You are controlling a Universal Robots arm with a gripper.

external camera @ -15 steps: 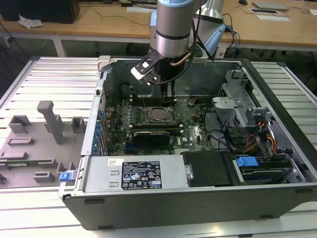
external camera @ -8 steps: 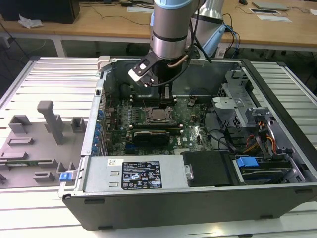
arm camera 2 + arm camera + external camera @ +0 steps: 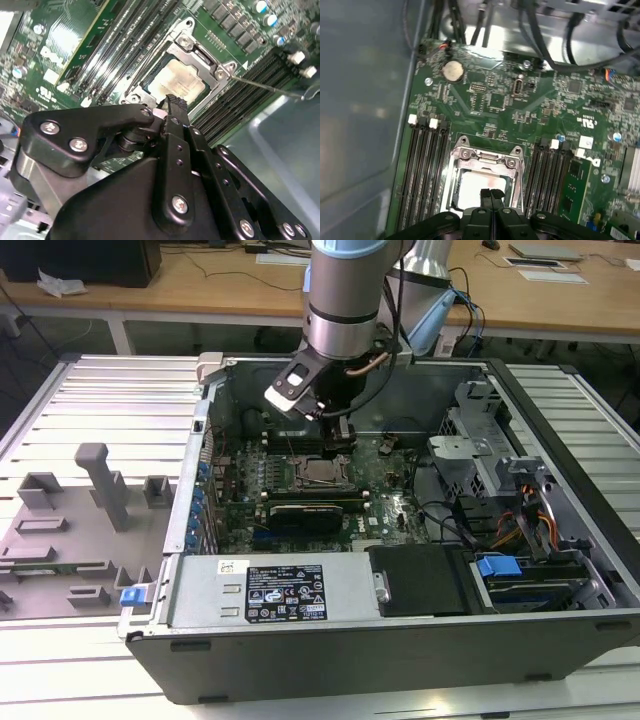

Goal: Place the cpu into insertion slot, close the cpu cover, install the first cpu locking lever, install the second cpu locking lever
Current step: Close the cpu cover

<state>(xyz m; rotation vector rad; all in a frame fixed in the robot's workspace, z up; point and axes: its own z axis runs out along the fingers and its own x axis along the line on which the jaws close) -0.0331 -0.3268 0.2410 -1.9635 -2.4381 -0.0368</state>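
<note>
Nearest the wrist cameras, the black gripper (image 3: pixel 491 195) had its two fingers pressed together with nothing between them. Its tip hung just above the edge of the cpu (image 3: pixel 472 186). The cpu, a pale silver-grey square, lay flat in the insertion slot (image 3: pixel 322 474). The cpu cover (image 3: pixel 487 159), a thin silver frame, lay down around the cpu, which showed through the frame's central window. In the second wrist view, a thin wire locking lever (image 3: pixel 265 88) reached out from one corner of the frame and ran over the neighbouring slots. Whether it was latched could not be told. Long black memory slots (image 3: pixel 427 165) flanked the socket on both sides. Beyond them spread the green motherboard (image 3: pixel 490 102), which carried a round coin battery (image 3: pixel 453 70) and small chips. In the exterior view, the silver and blue robot arm (image 3: pixel 342 300) came straight down into an open computer case (image 3: pixel 200 590). The gripper hovered over the socket near the middle of the board. The case lay on a ribbed metal table (image 3: pixel 110 390). On the exterior view's left sat a grey fixture tray (image 3: pixel 45 540) with upright blocks. Farthest back stood wooden desks (image 3: pixel 200 285).
</note>
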